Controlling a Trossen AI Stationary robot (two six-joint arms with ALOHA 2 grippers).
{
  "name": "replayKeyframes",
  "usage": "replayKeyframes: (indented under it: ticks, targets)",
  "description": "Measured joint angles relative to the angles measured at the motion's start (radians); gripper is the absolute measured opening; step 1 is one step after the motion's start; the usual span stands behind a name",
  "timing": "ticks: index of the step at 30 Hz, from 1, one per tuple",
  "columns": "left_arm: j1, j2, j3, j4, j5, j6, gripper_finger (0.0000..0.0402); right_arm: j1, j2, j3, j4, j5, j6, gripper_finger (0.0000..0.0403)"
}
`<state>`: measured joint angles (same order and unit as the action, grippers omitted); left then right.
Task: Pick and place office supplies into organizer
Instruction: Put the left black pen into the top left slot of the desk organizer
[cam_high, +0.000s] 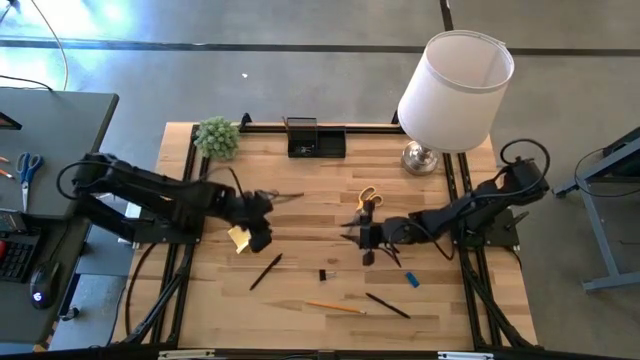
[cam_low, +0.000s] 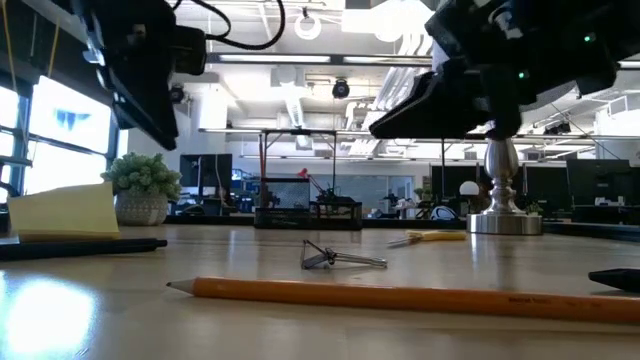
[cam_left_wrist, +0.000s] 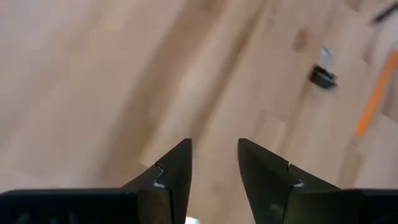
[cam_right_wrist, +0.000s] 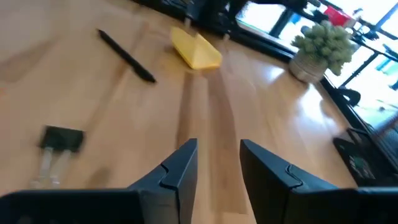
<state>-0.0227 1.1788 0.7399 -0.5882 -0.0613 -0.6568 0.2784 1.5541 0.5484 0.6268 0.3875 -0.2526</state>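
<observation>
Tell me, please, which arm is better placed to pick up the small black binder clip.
Probably the right. The right gripper hovers open and empty close beside the binder clip. The left gripper, open too, sits farther off by the sticky-note pad.

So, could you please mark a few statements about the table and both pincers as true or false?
1. The yellow-handled scissors sit inside the small black rectangular organizer. False: they lie on the wooden table.
2. The left pincer holds nothing. True.
3. The white-shaded lamp stands at the table's far right corner. True.
4. The right pincer grips the orange pencil. False: it is empty; the pencil lies near the front edge.
5. The small blue block lies on the table. True.
</observation>
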Motion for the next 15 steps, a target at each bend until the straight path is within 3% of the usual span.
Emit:
replayKeyframes:
  ticks: [8,15]
  targets:
    - [-0.171,0.143,0.0,0.054,0.027,-0.251,0.0117,-0.091,-0.01,-0.027,-0.025,-0.003,-0.018,0.0114]
    - [-0.281,0.294,0.0,0.18,0.044,-0.327,0.0117,-0.188,-0.01,-0.028,-0.017,-0.025,-0.064,0.0114]
